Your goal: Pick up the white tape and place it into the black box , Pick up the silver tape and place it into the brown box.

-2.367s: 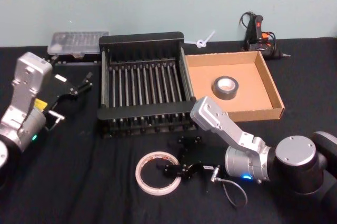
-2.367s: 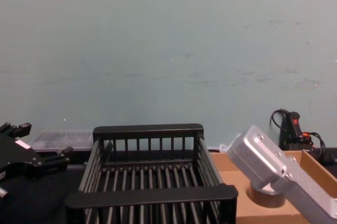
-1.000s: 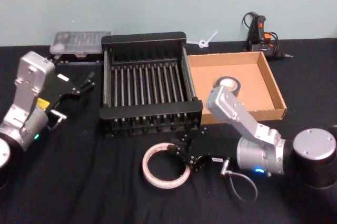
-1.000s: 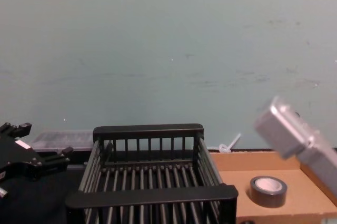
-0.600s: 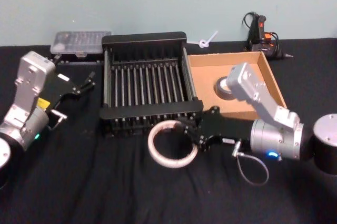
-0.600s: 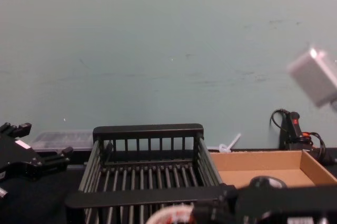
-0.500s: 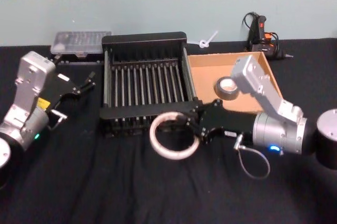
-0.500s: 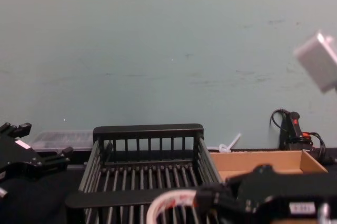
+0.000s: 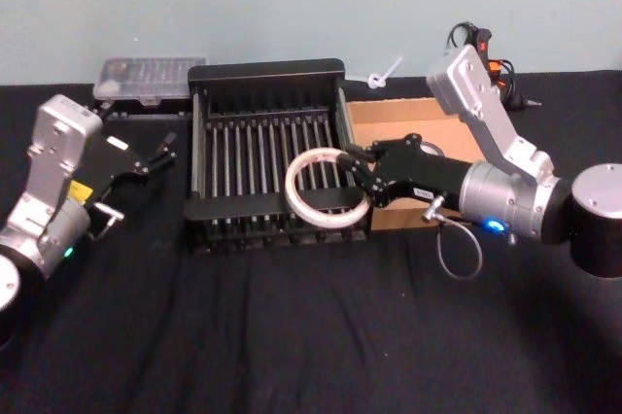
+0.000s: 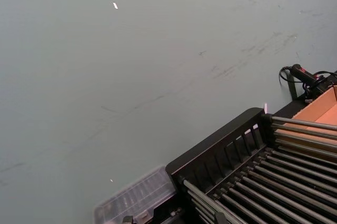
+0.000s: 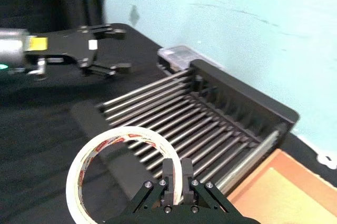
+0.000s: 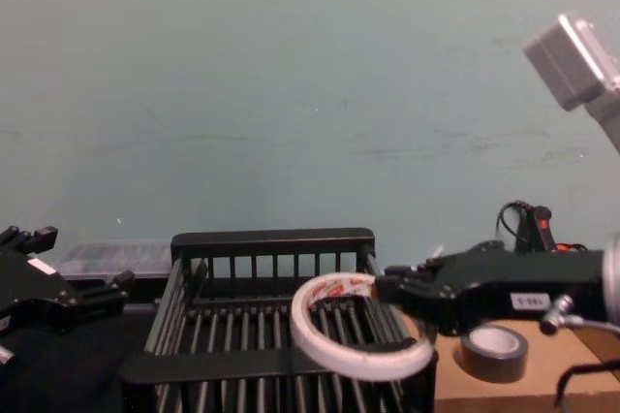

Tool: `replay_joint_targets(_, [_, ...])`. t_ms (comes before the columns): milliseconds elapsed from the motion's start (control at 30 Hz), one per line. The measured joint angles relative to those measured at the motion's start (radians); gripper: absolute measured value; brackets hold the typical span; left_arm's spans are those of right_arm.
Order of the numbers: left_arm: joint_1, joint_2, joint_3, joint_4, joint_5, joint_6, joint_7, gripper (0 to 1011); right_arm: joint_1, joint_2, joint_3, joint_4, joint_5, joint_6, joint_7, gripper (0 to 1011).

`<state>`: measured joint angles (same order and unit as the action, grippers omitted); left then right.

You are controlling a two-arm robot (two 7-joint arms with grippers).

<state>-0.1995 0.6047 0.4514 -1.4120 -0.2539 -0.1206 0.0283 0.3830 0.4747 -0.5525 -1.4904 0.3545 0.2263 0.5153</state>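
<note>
The white tape (image 9: 309, 208), a large thin ring with red print inside, hangs tilted over the front right part of the black box (image 9: 264, 71). My right gripper (image 9: 362, 173) is shut on the ring's near edge; the right wrist view shows the right gripper (image 11: 176, 175) pinching the white tape (image 11: 84, 153) above the crate's bars. The silver tape (image 12: 494, 350) lies in the brown box (image 12: 552, 379), just right of the crate. My left gripper (image 9: 136, 169) hovers open left of the crate, holding nothing.
A clear plastic case (image 9: 146, 76) sits behind the crate's left corner. A glue gun (image 9: 481, 54) and a white plastic tie (image 9: 381, 74) lie at the back near the wall. A cable loop (image 9: 457, 251) dangles under my right wrist. Black cloth covers the table.
My right gripper has lifted the white tape off the table in front of the crate and carried it up and back over the crate's front right. The left arm stays still.
</note>
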Motion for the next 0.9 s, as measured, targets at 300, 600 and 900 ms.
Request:
replay_joint_targets(300, [0.000, 0.000, 0.000, 0.000, 0.000, 0.000, 0.000, 1001, 0.067, -0.079, 0.006, 0.088, -0.033, 0.030, -0.060, 97])
replay_joint_targets(600, [0.000, 0.000, 0.000, 0.000, 0.000, 0.000, 0.000, 1001, 0.154, -0.183, 0.007, 0.234, -0.080, 0.039, -0.112, 97])
replay_joint_targets(900, [0.000, 0.000, 0.000, 0.000, 0.000, 0.000, 0.000, 1001, 0.240, -0.278, -0.002, 0.401, -0.129, 0.008, -0.136, 97])
